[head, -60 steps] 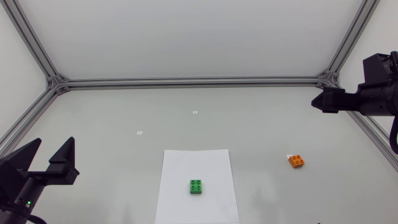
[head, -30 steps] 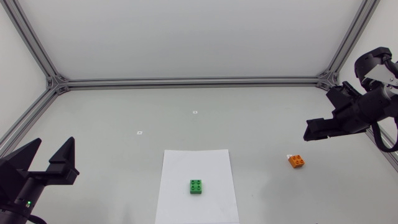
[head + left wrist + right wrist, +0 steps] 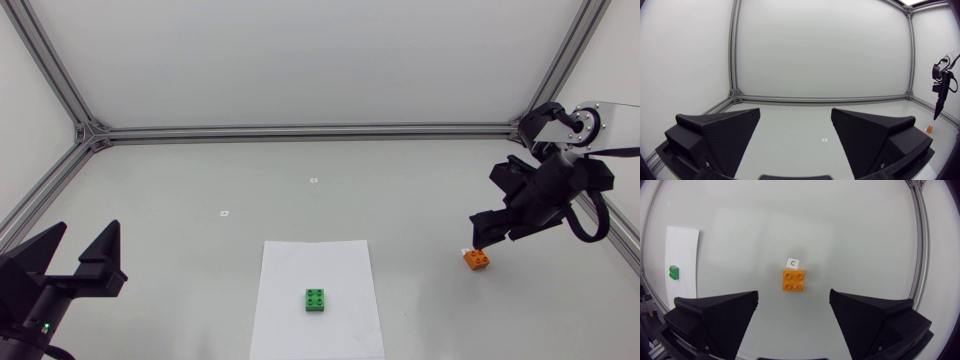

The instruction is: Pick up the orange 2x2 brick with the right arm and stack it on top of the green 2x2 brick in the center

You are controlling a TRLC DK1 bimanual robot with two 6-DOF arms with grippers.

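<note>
Misalignment was the risk: the black right gripper (image 3: 793,299) hung with fingers spread wide, the orange plastic 2x2 brick (image 3: 793,280) just ahead of their gap; a fingertip landing on its studs could knock it aside. The green plastic 2x2 brick (image 3: 673,272) lay far beyond one finger.

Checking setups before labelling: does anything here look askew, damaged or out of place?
Nothing stands out. The orange 2x2 brick sits flat, studs up, beside a small white tag, ahead of the open right gripper. The green 2x2 brick sits studs up on the white sheet.
</note>
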